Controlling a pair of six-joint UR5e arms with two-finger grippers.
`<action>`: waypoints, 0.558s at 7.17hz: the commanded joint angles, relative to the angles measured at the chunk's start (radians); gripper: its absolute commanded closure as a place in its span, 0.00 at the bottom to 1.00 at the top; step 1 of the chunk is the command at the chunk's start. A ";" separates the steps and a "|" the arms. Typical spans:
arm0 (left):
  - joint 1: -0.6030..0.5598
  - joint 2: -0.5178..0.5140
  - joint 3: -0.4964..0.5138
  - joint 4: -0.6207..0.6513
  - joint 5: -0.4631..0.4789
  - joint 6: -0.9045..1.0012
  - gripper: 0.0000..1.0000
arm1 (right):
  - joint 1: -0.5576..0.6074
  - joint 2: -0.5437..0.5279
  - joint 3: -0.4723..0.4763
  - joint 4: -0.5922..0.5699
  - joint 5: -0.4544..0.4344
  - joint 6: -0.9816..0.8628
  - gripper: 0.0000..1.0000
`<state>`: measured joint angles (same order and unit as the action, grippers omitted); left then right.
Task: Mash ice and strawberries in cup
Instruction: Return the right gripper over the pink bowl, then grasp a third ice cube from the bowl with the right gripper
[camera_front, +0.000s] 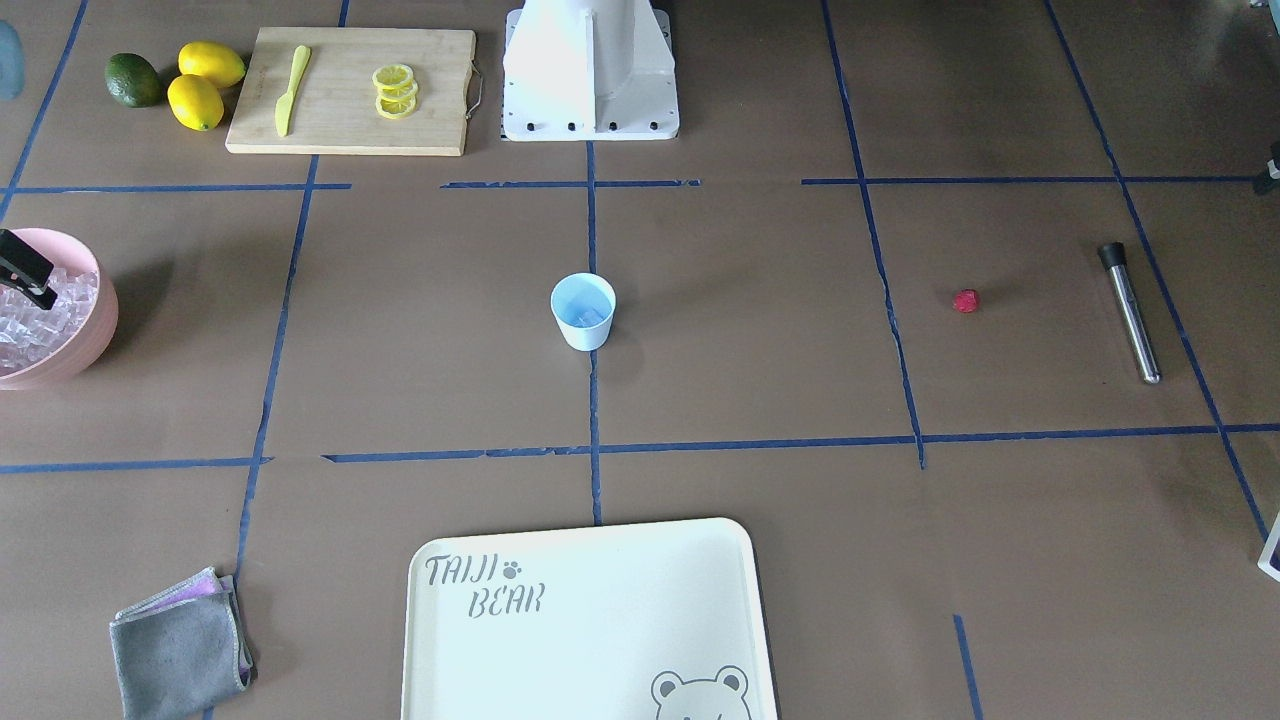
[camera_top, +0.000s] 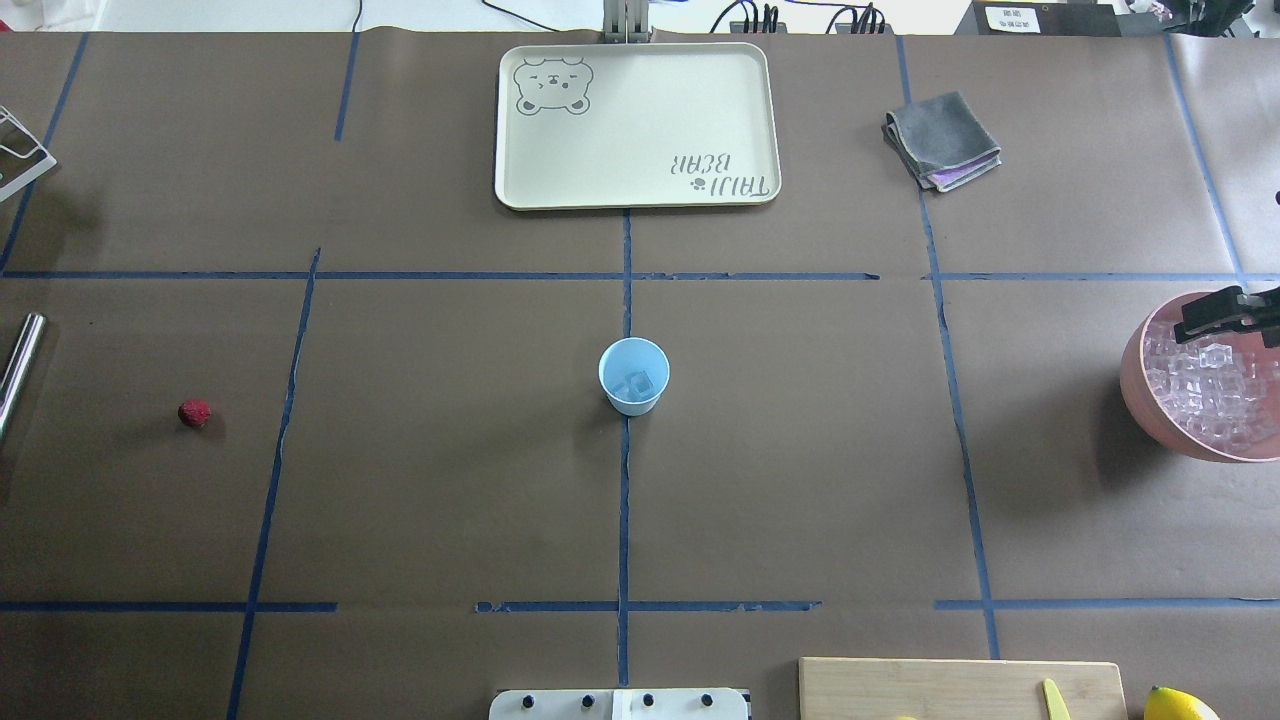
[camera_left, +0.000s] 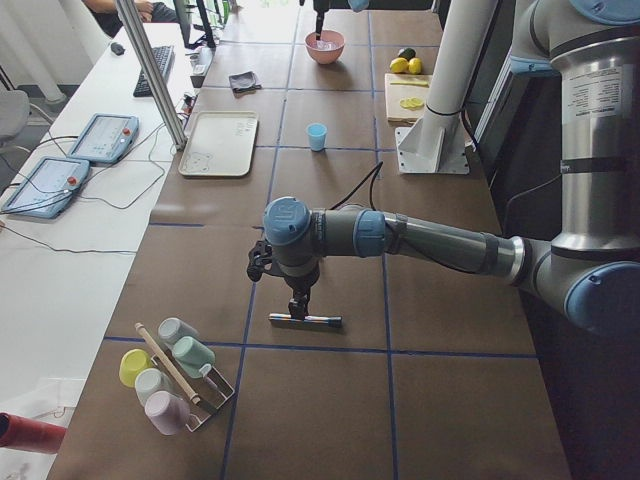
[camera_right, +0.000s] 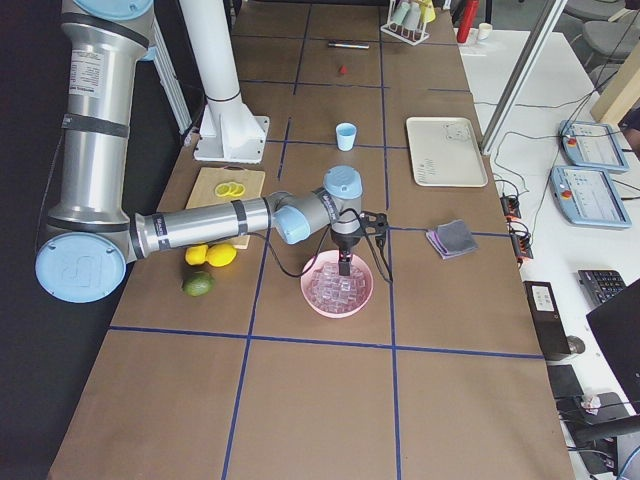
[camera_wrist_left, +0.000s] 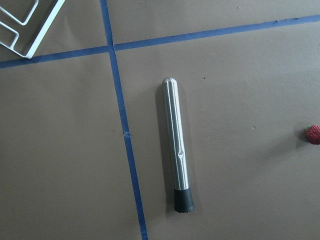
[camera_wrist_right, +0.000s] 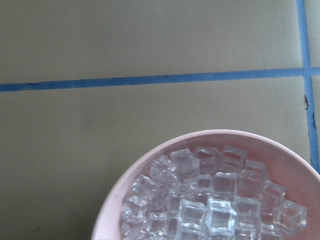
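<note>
Light-blue cup (camera_top: 633, 375) mid-table, ice (camera_top: 638, 384) inside. Strawberry (camera_top: 195, 413) well left of cup, near steel muddler (camera_wrist_left: 176, 145). Left gripper (camera_left: 299, 308) above muddler, right gripper (camera_top: 1200, 320) over pink ice bowl (camera_top: 1135, 390) far right of cup. Staged for next grabs, I guess. Jaws: can't tell on either.

My right gripper (camera_front: 38, 288) hung over the pink bowl (camera_front: 98, 330) of ice (camera_front: 35, 322); the blue cup (camera_front: 583, 325) stood mid-table, strawberry (camera_front: 966, 301) and steel muddler (camera_front: 1131, 315) lying well aside.

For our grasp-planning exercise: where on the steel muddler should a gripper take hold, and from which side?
Mid-shaft, from straight above, jaws spanning its width: the muddler lies flat, a thin straight round rod, with its black tip at one end.
</note>
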<state>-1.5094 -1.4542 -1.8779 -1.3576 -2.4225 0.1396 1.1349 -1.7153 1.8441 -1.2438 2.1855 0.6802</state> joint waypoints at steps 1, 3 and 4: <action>0.000 0.000 -0.001 0.000 -0.001 0.000 0.00 | 0.002 0.000 -0.048 0.000 0.000 -0.027 0.00; 0.000 0.002 -0.003 0.000 -0.001 0.000 0.00 | 0.002 0.002 -0.062 0.001 0.003 -0.027 0.00; 0.000 0.002 -0.003 0.000 -0.003 0.000 0.00 | 0.000 0.005 -0.071 0.001 0.002 -0.025 0.01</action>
<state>-1.5094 -1.4533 -1.8803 -1.3576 -2.4240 0.1396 1.1364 -1.7134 1.7855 -1.2430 2.1879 0.6541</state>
